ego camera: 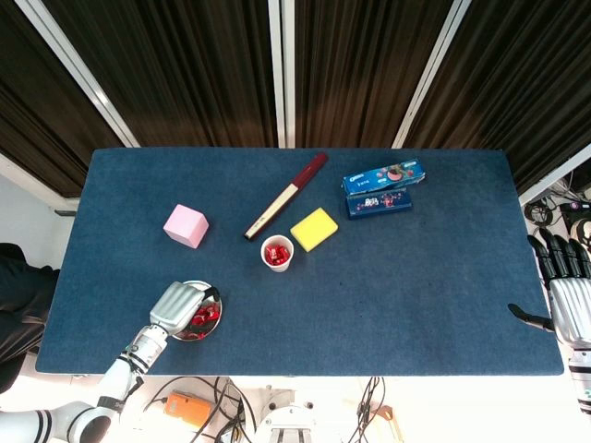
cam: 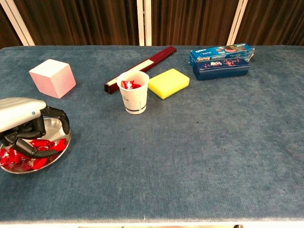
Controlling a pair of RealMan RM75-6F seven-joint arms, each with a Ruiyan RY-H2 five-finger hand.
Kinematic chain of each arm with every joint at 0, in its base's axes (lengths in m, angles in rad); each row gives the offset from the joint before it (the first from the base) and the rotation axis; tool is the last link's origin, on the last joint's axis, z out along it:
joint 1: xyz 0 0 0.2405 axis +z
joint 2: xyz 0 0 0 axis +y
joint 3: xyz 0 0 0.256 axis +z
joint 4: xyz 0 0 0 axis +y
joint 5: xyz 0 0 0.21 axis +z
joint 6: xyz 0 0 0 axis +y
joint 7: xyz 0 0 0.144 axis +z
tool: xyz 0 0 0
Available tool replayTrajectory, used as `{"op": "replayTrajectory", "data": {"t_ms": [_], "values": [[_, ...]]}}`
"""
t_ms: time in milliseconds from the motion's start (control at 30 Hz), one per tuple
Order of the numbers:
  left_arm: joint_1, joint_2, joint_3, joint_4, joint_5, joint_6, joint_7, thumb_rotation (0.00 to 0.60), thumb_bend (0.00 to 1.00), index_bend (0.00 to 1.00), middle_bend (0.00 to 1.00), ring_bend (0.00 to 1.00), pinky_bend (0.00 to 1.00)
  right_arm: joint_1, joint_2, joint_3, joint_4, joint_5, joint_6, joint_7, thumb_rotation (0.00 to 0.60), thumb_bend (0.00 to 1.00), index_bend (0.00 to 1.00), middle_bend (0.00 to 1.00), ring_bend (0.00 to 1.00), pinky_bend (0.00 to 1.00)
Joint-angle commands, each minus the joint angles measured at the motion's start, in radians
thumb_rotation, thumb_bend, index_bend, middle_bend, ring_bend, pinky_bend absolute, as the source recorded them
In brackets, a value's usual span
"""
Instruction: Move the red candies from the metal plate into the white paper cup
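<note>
Many red candies [cam: 33, 153] are lying under the left hand's [cam: 23, 124] curled fingers [cam: 33, 151] in the metal plate [cam: 56, 127]; whether it is holding one is unclear. The white paper cup [cam: 133, 92] is holding some too.

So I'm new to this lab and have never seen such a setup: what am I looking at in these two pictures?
This is a two-armed robot at a table with a blue cloth. One picture looks down from its head, the other looks forward from its chest.

The left robot hand is down in the metal plate, its fingers curled among the red candies. Whether it has gripped one yet, I cannot tell. The right robot hand waits at the table's right edge, fingers apart, holding nothing.

The candies go into the white paper cup, which already has a few inside.

Also on the table: a pink cube, a yellow sponge, a dark red stick and two blue biscuit boxes.
</note>
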Motion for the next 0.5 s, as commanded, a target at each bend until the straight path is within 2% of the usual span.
{"op": "replayTrajectory", "data": {"t_ms": [33, 333, 500], "values": [[0.005, 0.002, -0.003, 0.002, -0.008, -0.001, 0.007, 0.561, 0.2, 0.41, 0.98, 0.91, 0.88, 0.001, -0.001, 0.0, 0.001, 0.001, -0.001, 0.0, 0.6, 0.02, 0.0, 0.0, 0.0, 0.0], [0.011, 0.001, -0.005, 0.014, -0.021, -0.012, 0.03, 0.552, 0.24, 0.44, 0.98, 0.91, 0.88, 0.004, -0.003, -0.001, 0.004, 0.005, -0.008, 0.001, 0.6, 0.02, 0.0, 0.0, 0.0, 0.0], [0.008, -0.007, -0.009, 0.026, -0.023, -0.025, 0.026, 0.552, 0.29, 0.5, 0.98, 0.91, 0.88, 0.004, -0.003, 0.0, 0.004, 0.007, -0.009, 0.0, 0.6, 0.02, 0.0, 0.0, 0.0, 0.0]]}}
